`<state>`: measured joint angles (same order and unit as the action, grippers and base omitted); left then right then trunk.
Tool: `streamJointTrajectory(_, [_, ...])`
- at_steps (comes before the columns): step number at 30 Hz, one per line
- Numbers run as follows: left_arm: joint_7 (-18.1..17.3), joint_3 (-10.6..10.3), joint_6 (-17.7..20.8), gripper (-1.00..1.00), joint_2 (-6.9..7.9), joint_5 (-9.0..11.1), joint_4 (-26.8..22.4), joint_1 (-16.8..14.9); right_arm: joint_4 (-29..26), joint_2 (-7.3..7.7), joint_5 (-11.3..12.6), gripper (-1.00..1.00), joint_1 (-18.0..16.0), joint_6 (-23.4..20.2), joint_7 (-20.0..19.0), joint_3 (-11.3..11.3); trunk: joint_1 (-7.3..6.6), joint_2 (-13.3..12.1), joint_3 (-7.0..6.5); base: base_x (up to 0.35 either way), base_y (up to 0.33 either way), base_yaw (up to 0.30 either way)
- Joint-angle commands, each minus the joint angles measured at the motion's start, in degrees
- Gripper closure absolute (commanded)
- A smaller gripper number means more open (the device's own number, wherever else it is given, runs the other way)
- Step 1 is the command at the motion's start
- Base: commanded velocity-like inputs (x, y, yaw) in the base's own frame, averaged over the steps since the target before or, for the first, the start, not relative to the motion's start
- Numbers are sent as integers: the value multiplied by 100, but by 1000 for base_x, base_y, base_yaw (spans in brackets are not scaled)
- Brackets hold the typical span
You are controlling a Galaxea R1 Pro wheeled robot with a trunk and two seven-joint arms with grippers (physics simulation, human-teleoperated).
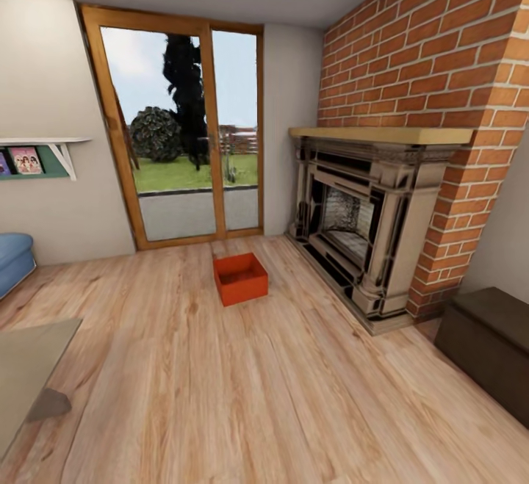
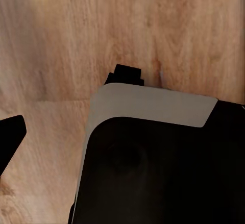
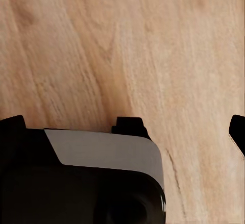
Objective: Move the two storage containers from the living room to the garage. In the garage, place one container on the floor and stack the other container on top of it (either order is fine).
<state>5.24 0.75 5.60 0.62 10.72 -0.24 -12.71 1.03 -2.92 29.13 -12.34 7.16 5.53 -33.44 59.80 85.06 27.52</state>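
Here: head view, one orange-red storage container (image 1: 240, 278) on plank floor (image 1: 220, 396), frame centre, near fireplace (image 1: 364, 230).
Wrist views: left gripper (image 2: 66, 101), right gripper (image 3: 184, 124) over bare planks, jaw state cannot tell. Risk: base clipping the dark cabinet (image 1: 488, 348) while approaching.

light wood plank floor (image 1: 220, 396), orange-red storage container (image 1: 240, 278) on it, near fireplace (image 1: 367, 227)
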Motion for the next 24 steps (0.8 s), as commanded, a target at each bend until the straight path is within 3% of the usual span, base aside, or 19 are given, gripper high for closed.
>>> streamJointTrajectory(1, [12,4,20,-100,0,36,-3,-3,11,-1,49,-100,-5,23,10,-48,3,3,6,322,0,0])
streamJointTrajectory(24, [12,4,20,-100,0,36,-3,-3,11,2,49,-100,-3,23,11,-48,3,3,6,322,0,0])
